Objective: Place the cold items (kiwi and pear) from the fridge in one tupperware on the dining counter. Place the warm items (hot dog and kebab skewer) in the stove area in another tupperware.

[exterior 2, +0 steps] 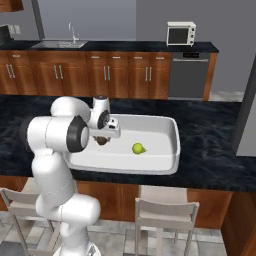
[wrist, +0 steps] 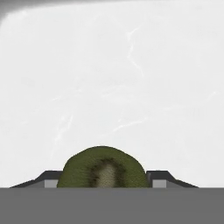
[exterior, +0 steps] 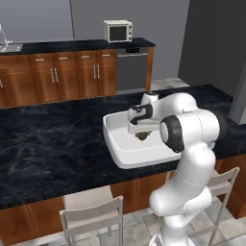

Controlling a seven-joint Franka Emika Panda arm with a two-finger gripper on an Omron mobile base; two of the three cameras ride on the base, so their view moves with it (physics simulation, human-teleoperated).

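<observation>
A large white tupperware (exterior: 115, 144) (exterior 2: 170, 145) rests on the black dining counter. A green pear (exterior 2: 138, 148) lies on its floor. My gripper (exterior: 142, 133) (exterior 2: 102, 139) (wrist: 104, 179) hangs just inside the tupperware, shut on a halved brown kiwi (exterior: 142, 136) (exterior 2: 102, 140) (wrist: 103, 169). In the hand view the kiwi's green cut face sits between the two dark fingertips (wrist: 158, 178), with the white tupperware floor (wrist: 113, 87) beyond it. The hot dog and kebab skewer are out of view.
The black marble counter (exterior: 53, 144) (exterior 2: 210, 160) stretches around the tupperware. Two stools (exterior: 93, 216) (exterior 2: 165, 210) stand along its near edge. Far behind are wood cabinets, a sink (exterior 2: 60, 44), a dishwasher (exterior: 130, 69) and a toaster oven (exterior: 118, 30) (exterior 2: 181, 33).
</observation>
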